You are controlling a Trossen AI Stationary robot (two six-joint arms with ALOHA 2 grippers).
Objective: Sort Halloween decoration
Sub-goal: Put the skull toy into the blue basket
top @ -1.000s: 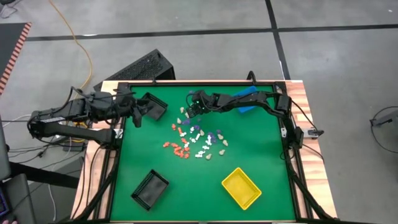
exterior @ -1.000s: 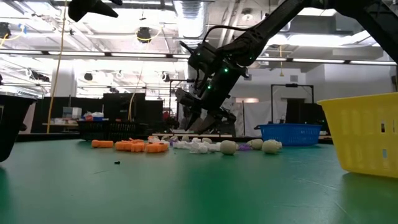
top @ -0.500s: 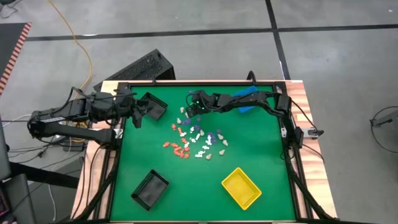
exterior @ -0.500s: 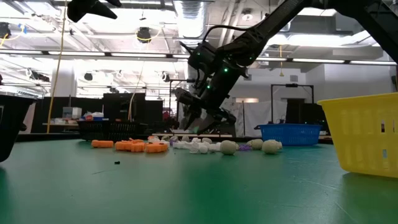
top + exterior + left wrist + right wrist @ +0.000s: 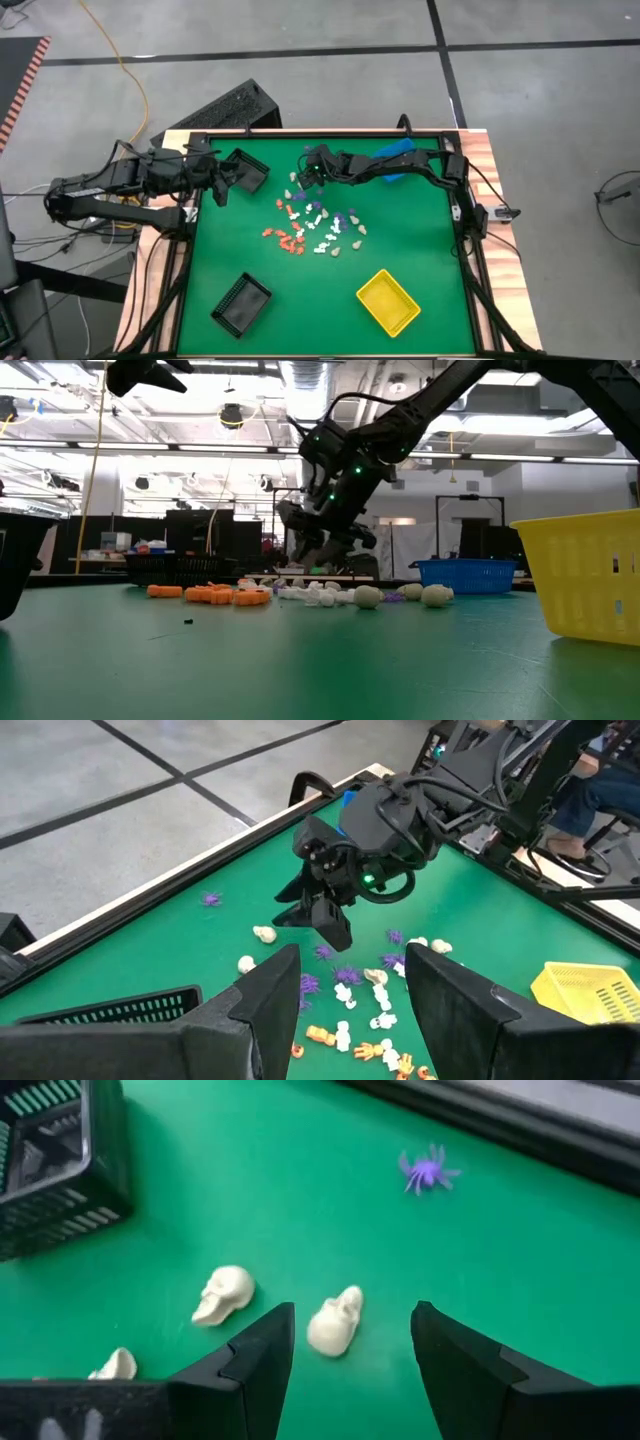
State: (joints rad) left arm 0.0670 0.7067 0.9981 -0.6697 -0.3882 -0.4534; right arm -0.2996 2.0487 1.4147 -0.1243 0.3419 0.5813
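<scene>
1. From above, the right gripper has its fingers spread apart with nothing in them. It hangs over the far edge of the pile of Halloween decoration in the middle of the green table. The left gripper waits by a black bin, open and holding nothing.
2. From table height, the right gripper floats just above the little pieces, not touching them.
3. The left wrist view shows the same gripper over the small beige and purple pieces.
4. The right wrist view shows a beige skull between its open fingers. A second skull and a purple spider lie near. I think it is lining up a pick. Next it should go down and close on that skull.
</scene>
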